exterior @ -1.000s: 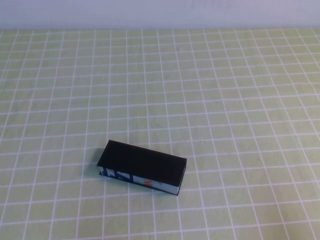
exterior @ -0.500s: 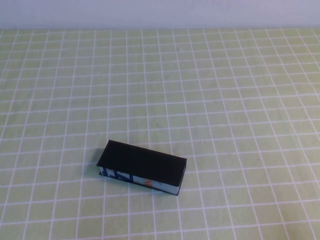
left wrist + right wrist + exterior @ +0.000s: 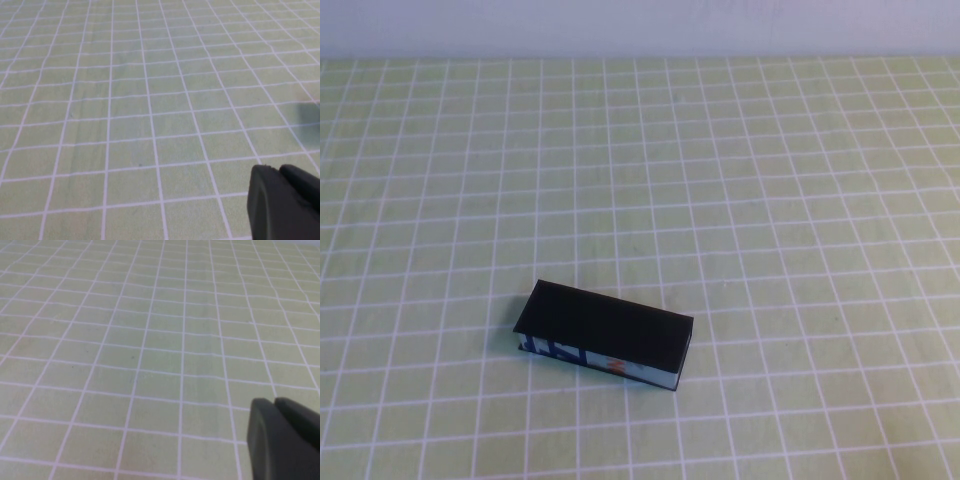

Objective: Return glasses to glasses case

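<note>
The glasses case (image 3: 605, 327) is a black rectangular box lying shut on the green checked cloth, near the front and left of centre, with its blue, white and orange printed edge toward me. The glasses are out of view in every frame. Neither arm shows in the high view. My left gripper (image 3: 280, 170) is shut and empty, hovering over bare cloth in the left wrist view. My right gripper (image 3: 275, 402) is shut and empty over bare cloth in the right wrist view. The case shows in neither wrist view.
The green cloth with a white grid (image 3: 770, 200) covers the whole table. A pale wall (image 3: 640, 25) runs along the far edge.
</note>
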